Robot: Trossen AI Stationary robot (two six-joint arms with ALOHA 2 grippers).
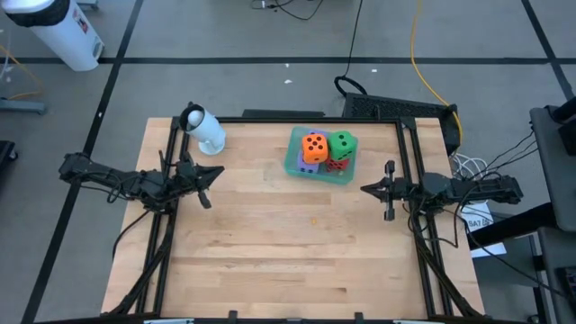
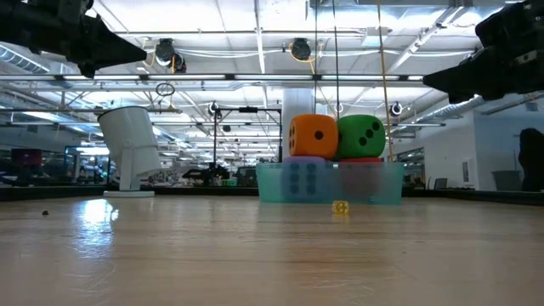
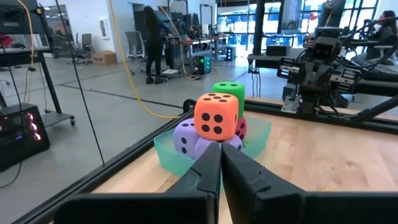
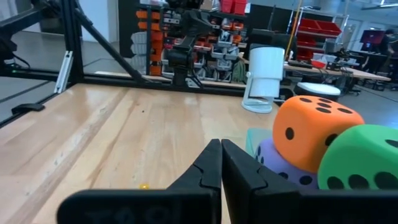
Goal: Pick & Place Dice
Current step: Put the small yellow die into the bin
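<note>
The dice are piled in a translucent teal tray (image 1: 346, 175) at the far middle of the table. The orange die (image 1: 314, 148) and the green die (image 1: 342, 143) lie on top. A red die (image 1: 337, 165) and purple-blue dice (image 3: 185, 137) rest under them on the tray's floor. My left gripper (image 1: 216, 176) hovers shut over the table's left side, pointing level toward the tray, with nothing in it. My right gripper (image 1: 364, 189) hovers shut at the right side, near the tray, also holding nothing. The low view shows both grippers, the left (image 2: 140, 53) and the right (image 2: 425, 81), well above the tabletop.
A white camera-like device (image 1: 205, 130) stands at the table's far left corner. A tiny yellow bit (image 2: 340, 206) lies on the wood in front of the tray. Black frame rails (image 1: 412, 153) run along the table's sides. A person (image 3: 152, 43) stands in the room beyond.
</note>
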